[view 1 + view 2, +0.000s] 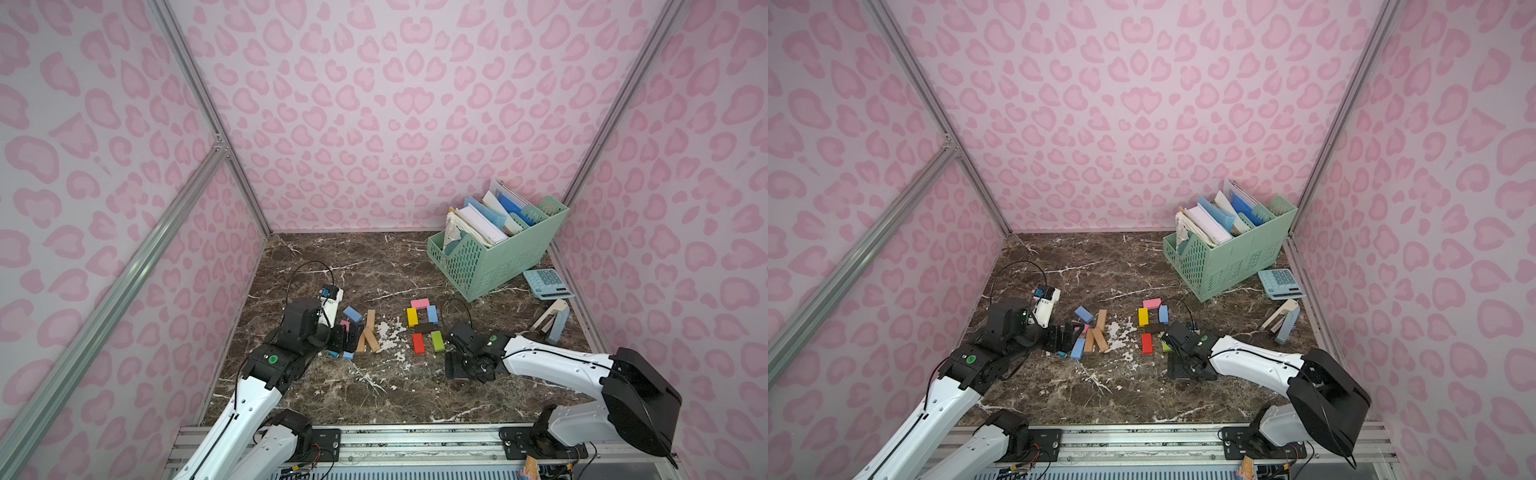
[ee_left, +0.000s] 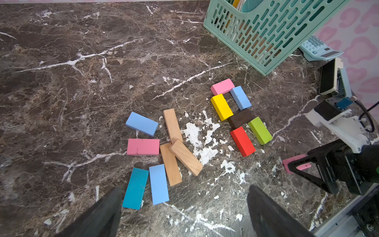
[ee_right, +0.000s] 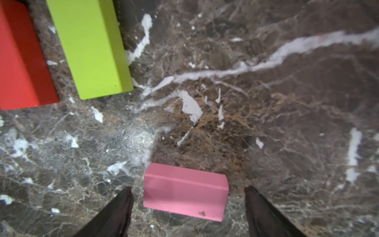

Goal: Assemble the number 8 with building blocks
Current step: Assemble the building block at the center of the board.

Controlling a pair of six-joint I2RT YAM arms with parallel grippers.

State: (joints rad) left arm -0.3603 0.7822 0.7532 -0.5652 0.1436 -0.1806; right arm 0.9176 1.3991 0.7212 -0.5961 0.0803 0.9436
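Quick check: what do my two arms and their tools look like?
The left arm and right arm each have white links, black joints, a green dot and a looping black cable. The left tool and right tool have black tapered fingers.

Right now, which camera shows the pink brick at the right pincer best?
The right wrist view: the pink brick lies large and whole between the right pincer's open fingers, untouched. The left wrist view shows one end behind that pincer; both top views almost hide it beneath the pincer.
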